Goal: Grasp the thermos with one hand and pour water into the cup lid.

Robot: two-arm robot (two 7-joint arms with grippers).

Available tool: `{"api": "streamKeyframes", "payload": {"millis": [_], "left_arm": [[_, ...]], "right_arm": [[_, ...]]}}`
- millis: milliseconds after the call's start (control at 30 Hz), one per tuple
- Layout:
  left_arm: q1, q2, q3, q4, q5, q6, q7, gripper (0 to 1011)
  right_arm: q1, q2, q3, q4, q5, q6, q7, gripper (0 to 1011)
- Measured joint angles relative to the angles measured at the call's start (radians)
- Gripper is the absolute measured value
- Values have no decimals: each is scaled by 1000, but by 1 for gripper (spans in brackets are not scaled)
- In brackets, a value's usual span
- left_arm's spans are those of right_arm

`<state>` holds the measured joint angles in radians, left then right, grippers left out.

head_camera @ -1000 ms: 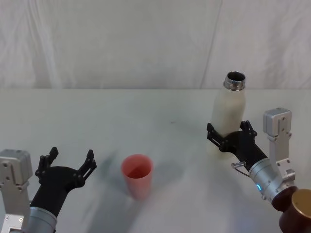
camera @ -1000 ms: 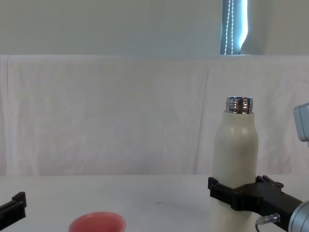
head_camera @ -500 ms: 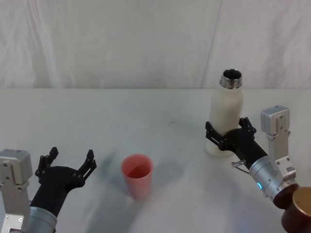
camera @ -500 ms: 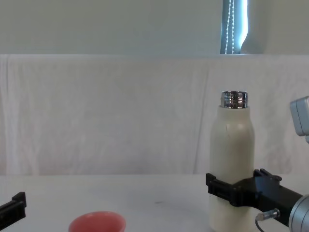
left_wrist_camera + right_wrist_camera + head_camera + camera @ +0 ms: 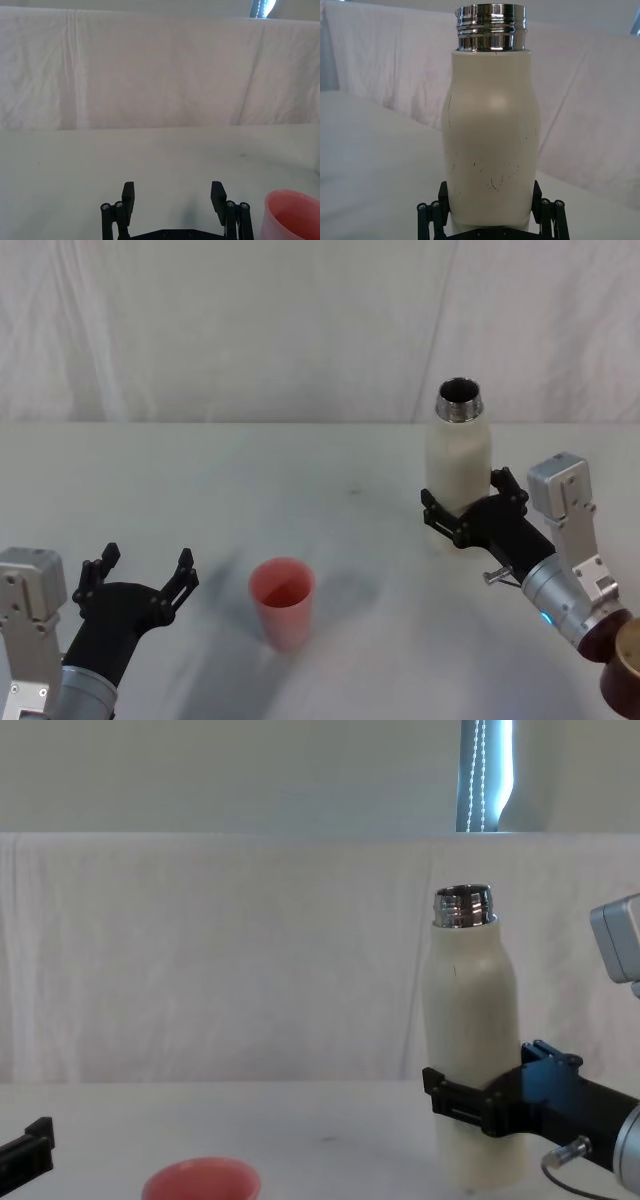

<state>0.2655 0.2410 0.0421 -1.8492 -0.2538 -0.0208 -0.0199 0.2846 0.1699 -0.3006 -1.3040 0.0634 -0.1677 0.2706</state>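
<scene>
Tall cream-white matte thermos [image 5: 457, 469], chrome threaded neck, uncapped: right side of white worktop [image 5: 300, 480], tilted slightly leftward, clamped low on its body by black right end effector [image 5: 473, 517]. Small salmon-pink cup lid [image 5: 282, 602]: upright, near centre. Left end effector [image 5: 139, 575]: fingers spread, holding nothing, beside the cup lid.

Table [image 5: 330, 455]: pale, bare top.
Backdrop [image 5: 250, 950]: creased white cloth behind table.
Window [image 5: 485, 775]: narrow bright strip above.

Even, diffuse lighting; all views sharp.
Soft shadow on the table [image 5: 200, 490] left of the cup lid [image 5: 282, 601]; bright highlights on the thermos [image 5: 491, 150] chrome neck.
</scene>
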Motion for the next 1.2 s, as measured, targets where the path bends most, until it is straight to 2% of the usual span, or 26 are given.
{"api": "streamKeyframes", "payload": {"millis": [600, 767, 1000, 1200], "left_arm": [[0, 0, 0, 0, 0, 0, 0, 1001], [0, 0, 0, 0, 0, 0, 0, 1001], [0, 0, 0, 0, 0, 0, 0, 1001], [0, 0, 0, 0, 0, 0, 0, 1001]], "right_arm": [[-35, 74, -23, -73, -142, -36, -30, 951], [-41, 93, -43, -91, -214, -54, -46, 951], [-37, 98, -62, -92, -276, -71, -63, 951], [-34, 96, -67, -90, -297, -79, -69, 951]]}}
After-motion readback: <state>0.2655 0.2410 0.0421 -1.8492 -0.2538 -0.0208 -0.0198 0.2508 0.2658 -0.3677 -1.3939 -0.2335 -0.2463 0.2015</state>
